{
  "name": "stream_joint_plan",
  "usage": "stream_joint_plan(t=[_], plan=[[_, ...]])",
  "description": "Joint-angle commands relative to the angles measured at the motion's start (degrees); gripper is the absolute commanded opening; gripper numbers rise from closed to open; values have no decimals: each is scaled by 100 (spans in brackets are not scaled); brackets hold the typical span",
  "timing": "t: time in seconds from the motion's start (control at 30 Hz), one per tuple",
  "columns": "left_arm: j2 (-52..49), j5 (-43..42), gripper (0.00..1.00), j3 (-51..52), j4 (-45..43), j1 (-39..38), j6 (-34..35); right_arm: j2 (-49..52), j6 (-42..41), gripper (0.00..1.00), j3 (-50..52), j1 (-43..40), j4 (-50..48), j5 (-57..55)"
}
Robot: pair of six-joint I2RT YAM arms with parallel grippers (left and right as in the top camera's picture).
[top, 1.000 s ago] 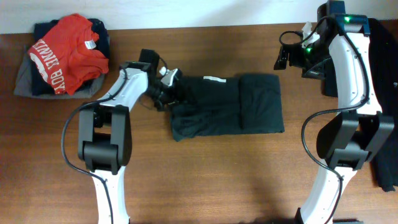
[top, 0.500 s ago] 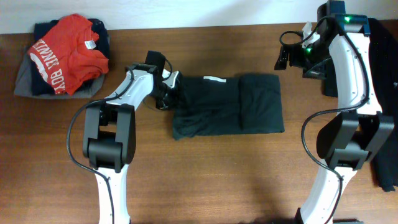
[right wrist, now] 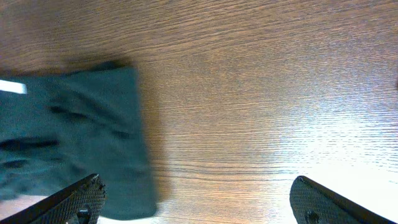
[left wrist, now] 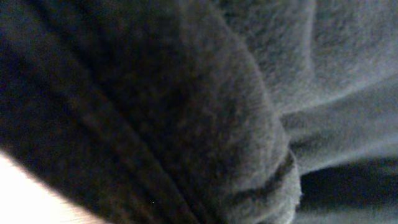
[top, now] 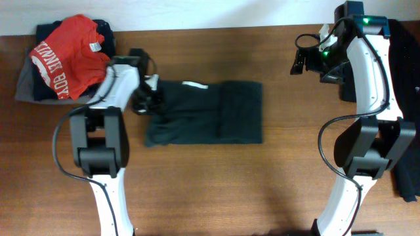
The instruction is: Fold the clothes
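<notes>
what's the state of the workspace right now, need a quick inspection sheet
surface: brown wooden table, bare wood in front of the arms
job's things: black t-shirt folded into a rectangle, white tag at its far edge
clutter: pile of clothes at the far left corner, red tee on top; dark cloth at the right edge
claws: left claw shut on the black t-shirt's left end; right claw open over bare wood, holding nothing
cables: left cable and right cable each loop beside their arm
surroundings: pale wall behind the table
</notes>
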State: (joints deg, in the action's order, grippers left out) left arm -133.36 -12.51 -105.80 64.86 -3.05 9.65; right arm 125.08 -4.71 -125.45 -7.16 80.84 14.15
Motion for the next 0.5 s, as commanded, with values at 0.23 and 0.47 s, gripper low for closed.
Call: stream_joint_plan(t=[0.23, 0.47], plan=[[-151, 852, 0, -1602, 1091, 431, -549, 17, 0, 99, 79, 7, 15, -133], [-151, 855, 0, -2439, 1696, 4, -546, 197, 0, 99, 79, 4, -7, -133]])
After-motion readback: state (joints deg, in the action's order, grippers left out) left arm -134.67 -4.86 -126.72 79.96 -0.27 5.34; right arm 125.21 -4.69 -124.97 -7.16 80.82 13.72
